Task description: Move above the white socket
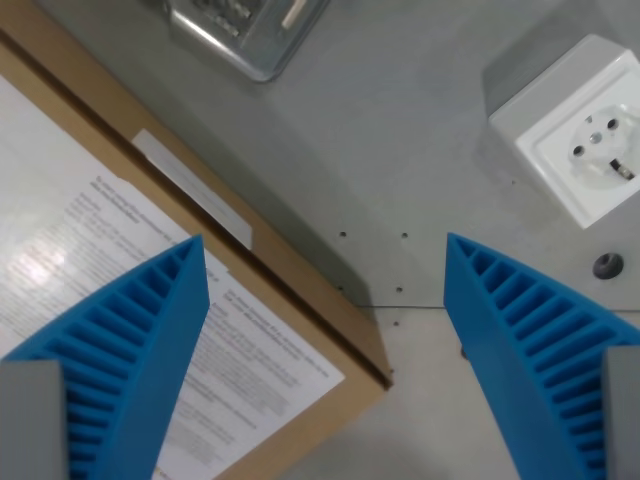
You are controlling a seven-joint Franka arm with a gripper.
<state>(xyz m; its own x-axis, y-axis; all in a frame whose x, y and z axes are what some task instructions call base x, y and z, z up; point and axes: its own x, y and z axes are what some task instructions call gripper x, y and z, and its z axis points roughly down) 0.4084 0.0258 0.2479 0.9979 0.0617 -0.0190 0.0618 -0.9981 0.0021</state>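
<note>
The white socket (pixel 585 135) is a square white box with a round recessed outlet, at the upper right of the wrist view on the grey table. My gripper (pixel 325 245) is open, with nothing between its two blue ribbed fingers (pixel 150 360). The socket lies to the wrist view's right of and above the gripper's middle, just beyond the right finger's tip. The left finger hangs over a printed sheet.
A brown cardboard box (pixel 300 285) with a printed paper sheet (pixel 90 250) fills the left side. A shiny metal object (pixel 245 30) sits at the top edge. A small dark round hole (pixel 607 265) lies below the socket.
</note>
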